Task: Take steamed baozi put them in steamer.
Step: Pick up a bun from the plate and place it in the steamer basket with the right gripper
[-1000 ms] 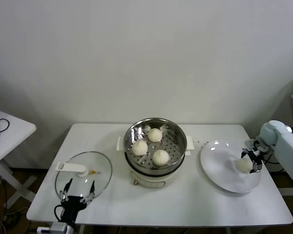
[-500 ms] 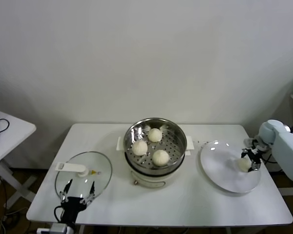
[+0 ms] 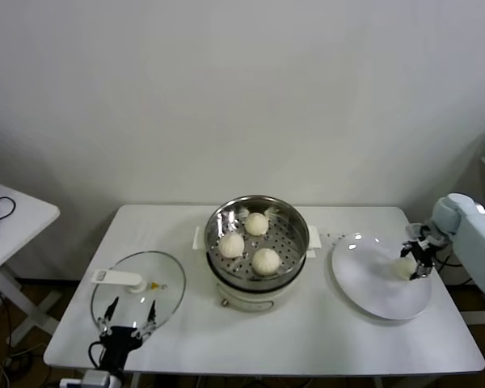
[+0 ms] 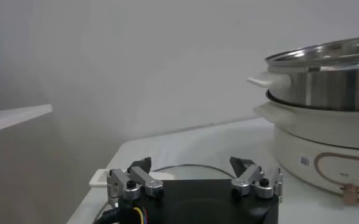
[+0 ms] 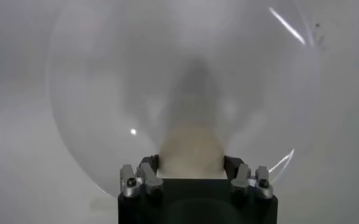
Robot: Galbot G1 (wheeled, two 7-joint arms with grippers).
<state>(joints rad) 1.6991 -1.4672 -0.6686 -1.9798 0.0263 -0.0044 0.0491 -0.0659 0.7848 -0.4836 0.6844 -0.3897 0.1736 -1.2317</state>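
Three cream-white baozi (image 3: 266, 260) lie in the shiny steamer (image 3: 296, 234) on its cream pot base at the table's middle. My right gripper (image 3: 416, 260) is shut on the fourth baozi (image 3: 404, 267) and holds it just above the right side of the white plate (image 3: 364, 275). In the right wrist view the bun (image 5: 191, 146) sits between the fingers of the right gripper (image 5: 190, 163), with its shadow on the plate (image 5: 106, 91) below. My left gripper (image 3: 129, 311) is open and empty, parked at the front left; it also shows in the left wrist view (image 4: 191, 170), with the steamer (image 4: 325, 79) off to one side.
The flat glass lid with a white handle (image 3: 137, 291) lies on the table at the front left, under my left gripper. A small white side table (image 3: 12, 222) stands at the far left. The table's right edge is close to the plate.
My right gripper, with the baozi in it, has drawn slightly back over the plate. The left arm has not moved.
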